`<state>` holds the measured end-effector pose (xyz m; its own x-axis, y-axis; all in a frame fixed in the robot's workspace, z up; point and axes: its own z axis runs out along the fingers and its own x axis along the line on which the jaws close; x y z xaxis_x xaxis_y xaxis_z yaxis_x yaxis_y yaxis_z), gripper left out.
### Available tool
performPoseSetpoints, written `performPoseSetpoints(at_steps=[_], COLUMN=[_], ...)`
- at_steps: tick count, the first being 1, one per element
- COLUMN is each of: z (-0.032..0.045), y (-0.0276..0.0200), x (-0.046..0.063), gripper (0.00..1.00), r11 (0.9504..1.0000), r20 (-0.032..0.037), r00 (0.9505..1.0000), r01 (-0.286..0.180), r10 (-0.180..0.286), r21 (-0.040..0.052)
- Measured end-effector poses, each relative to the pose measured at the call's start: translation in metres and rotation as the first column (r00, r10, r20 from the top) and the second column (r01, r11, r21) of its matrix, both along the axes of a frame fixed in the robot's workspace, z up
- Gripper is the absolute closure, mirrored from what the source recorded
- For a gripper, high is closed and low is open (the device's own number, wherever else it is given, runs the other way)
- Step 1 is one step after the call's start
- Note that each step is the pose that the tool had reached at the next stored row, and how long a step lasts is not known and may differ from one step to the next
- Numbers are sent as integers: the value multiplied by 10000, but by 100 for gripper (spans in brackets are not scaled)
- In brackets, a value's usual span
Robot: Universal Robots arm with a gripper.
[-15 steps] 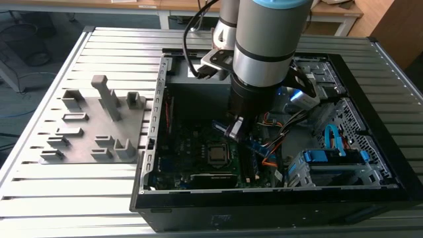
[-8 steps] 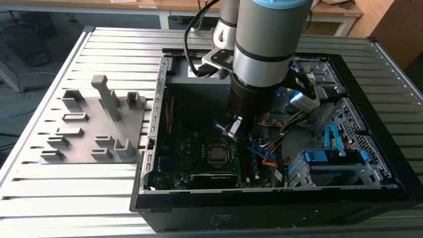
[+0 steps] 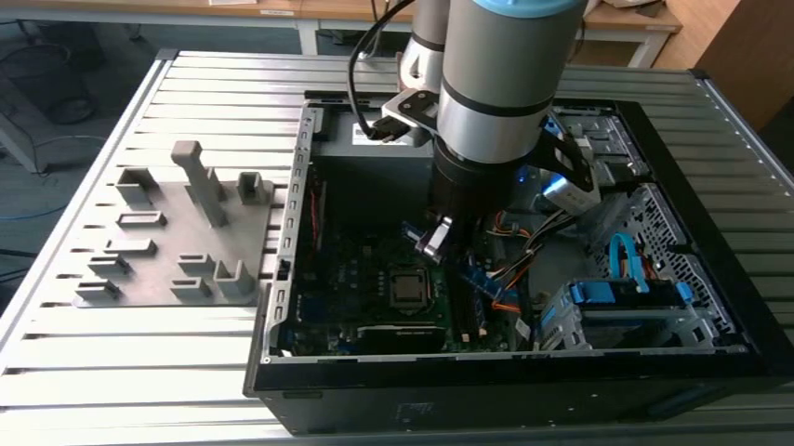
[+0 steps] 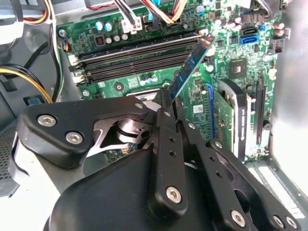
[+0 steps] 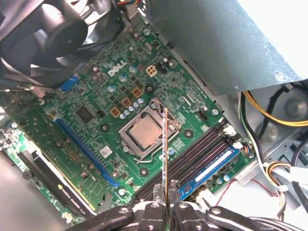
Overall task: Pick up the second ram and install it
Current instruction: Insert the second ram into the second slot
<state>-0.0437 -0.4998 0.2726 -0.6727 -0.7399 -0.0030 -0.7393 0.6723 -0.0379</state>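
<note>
My gripper (image 5: 165, 193) is shut on the second ram (image 5: 165, 149), a thin blue-green stick that stands edge-on in the first wrist view. In the second wrist view the second ram (image 4: 191, 65) slants away from the black fingertips (image 4: 166, 98) towards the memory slots (image 4: 139, 60). It hangs in the air above the motherboard, between the CPU socket (image 5: 144, 132) and the memory slots (image 5: 195, 155). One blue stick with a white label (image 5: 209, 168) sits in the outermost slot. In the exterior view the gripper (image 3: 438, 240) reaches down into the open computer case (image 3: 522, 372).
A grey power-supply box (image 5: 231, 43) and its yellow and black cables (image 5: 269, 113) border the slots. A black fan (image 5: 53, 33) hangs over the board's other side. Blue drive-bay clips (image 3: 627, 293) sit at the exterior view's right, a grey parts holder (image 3: 174, 242) at its left.
</note>
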Motion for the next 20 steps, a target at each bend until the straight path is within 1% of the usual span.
performPoseSetpoints(at_steps=[5,9,15,20], z=[-3,-5,-8,-10], y=[0,0,0,0], x=[0,0,0,0], gripper=[86,86,86,86], r11=[9993,9978,9940,9893], r20=[0,0,0,0], r00=[9993,9978,9940,9893], r01=[365,667,1098,1459], r10=[-365,-667,-1098,-1459], r21=[0,0,0,0])
